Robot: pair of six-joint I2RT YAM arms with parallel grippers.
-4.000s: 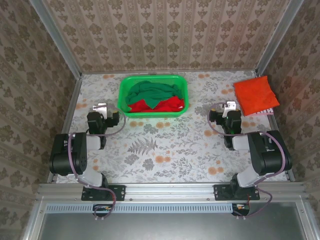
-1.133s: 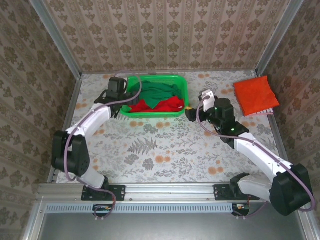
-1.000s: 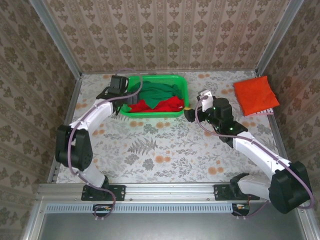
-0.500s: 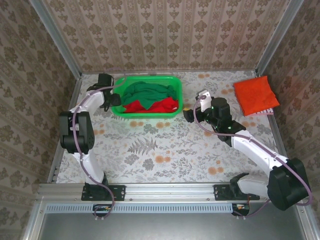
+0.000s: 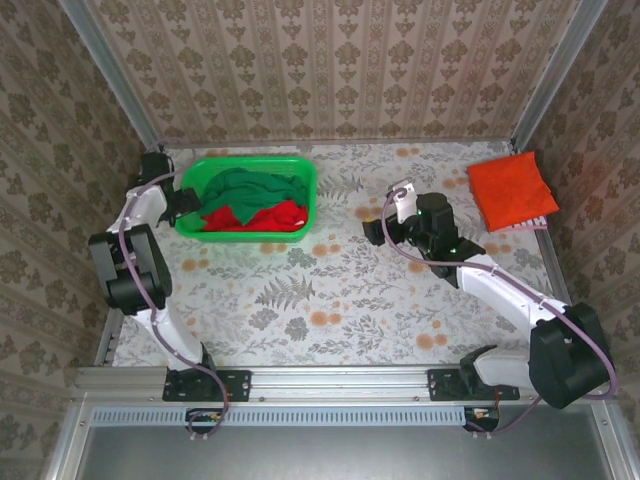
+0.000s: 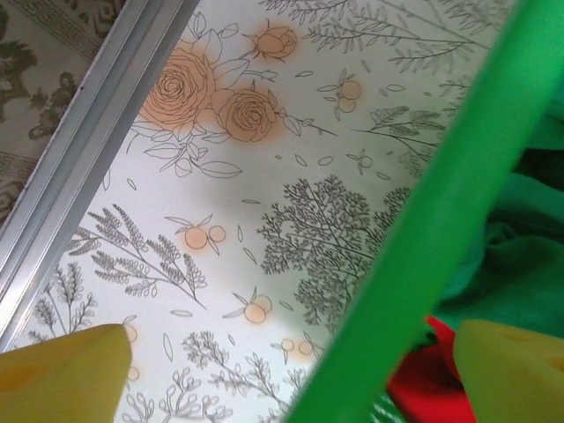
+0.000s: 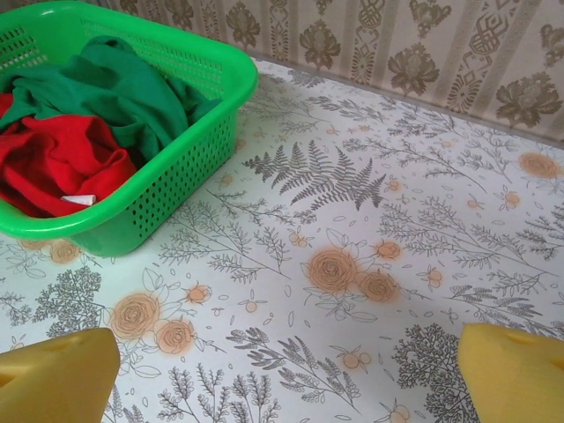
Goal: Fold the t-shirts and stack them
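Far left of the floral-print table (image 5: 330,290): the left arm (image 5: 130,260) reaches along the left edge towards the back corner. The left gripper (image 5: 176,204) stands at the left rim of the bright green lattice basket (image 5: 310,195). In the left wrist view its yellow fingertips (image 6: 62,374) are spread wide, one over the tabletop outside the basket and the other over the cloth inside. The rim passes between them with a gap on either side, so the jaws are released and hold nothing. Inside the basket, at the back left of the table, two of the t-shirts lie crumpled and unfolded. The dark green t-shirt (image 5: 245,187) is heaped on top towards the far side, and the red t-shirt (image 5: 268,215) lies beneath it, showing along the near side. Centre right: the right gripper (image 5: 368,233) hangs over bare tabletop, well apart from the basket and pointing towards it. Its yellow fingertips (image 7: 53,374) are likewise spread wide with nothing but the table print between them, so it too is released and empty. Far right: the orange-red t-shirt (image 5: 512,190) lies folded into a flat square near the back right corner, resting on a white object (image 5: 536,223) that is largely hidden.
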